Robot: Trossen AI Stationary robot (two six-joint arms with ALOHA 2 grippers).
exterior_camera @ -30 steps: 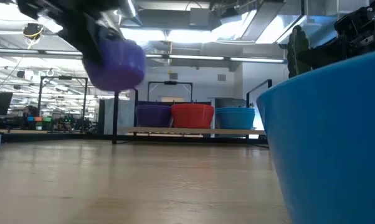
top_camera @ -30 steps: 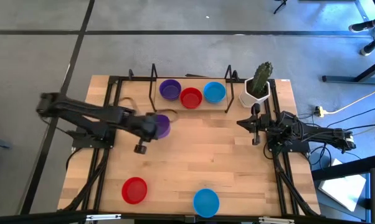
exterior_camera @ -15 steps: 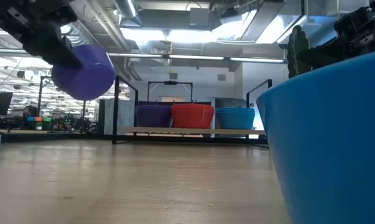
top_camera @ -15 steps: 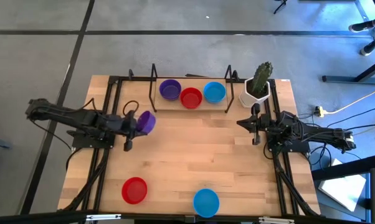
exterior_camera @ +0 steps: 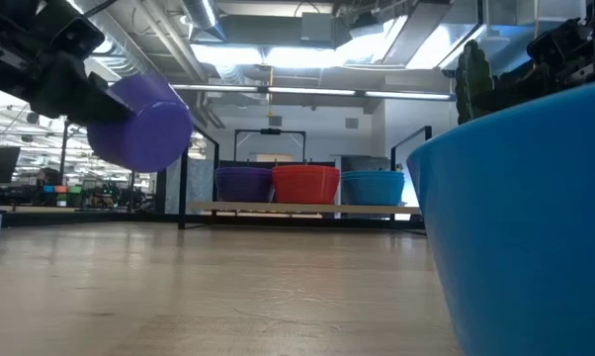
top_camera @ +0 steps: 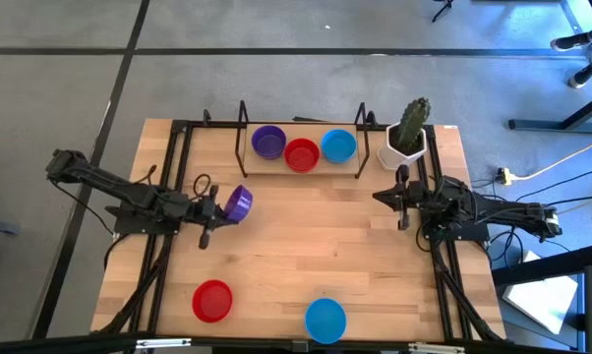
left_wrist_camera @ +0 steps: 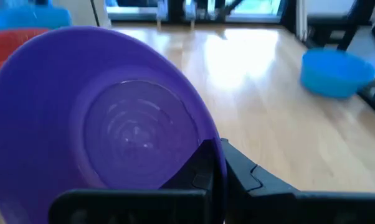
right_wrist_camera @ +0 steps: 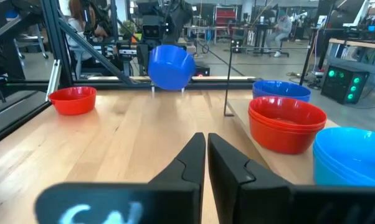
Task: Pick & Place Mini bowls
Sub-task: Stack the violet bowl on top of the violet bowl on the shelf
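Held bowl: your left gripper [top_camera: 213,208] has its jaws pinching the rim of a purple bowl [top_camera: 238,204], tipped on its side and lifted off the bench, over the left half. In the left wrist view the bowl [left_wrist_camera: 106,118] is smooth, round plastic with faint rings in its flat bottom.
Right gripper: your right gripper [top_camera: 402,202] waits at the right side, just in front of the cactus, jaws pressed together on nothing.
Rack: a thin dark wire frame [top_camera: 245,126] at the far edge holds a row of three stacks, purple [top_camera: 268,141], red [top_camera: 302,154] and light blue [top_camera: 338,146], touching side by side. You cannot count the bowls in each stack from above.
Loose bowls: two. A red bowl [top_camera: 212,300] sits near the front left, a blue bowl [top_camera: 325,320] at the front middle, well apart; both upright.
Count: with the held one, you see three single bowls plus the three stacks.
Cactus: one green, ribbed cactus [top_camera: 412,122] in a white pot [top_camera: 398,154] at the far right corner.
Bench: pale wooden planks [top_camera: 316,236], matte, with dark metal rails along both sides.
Room: grey floor with dark seams around it; the low view shows ceiling lights and shelving behind.
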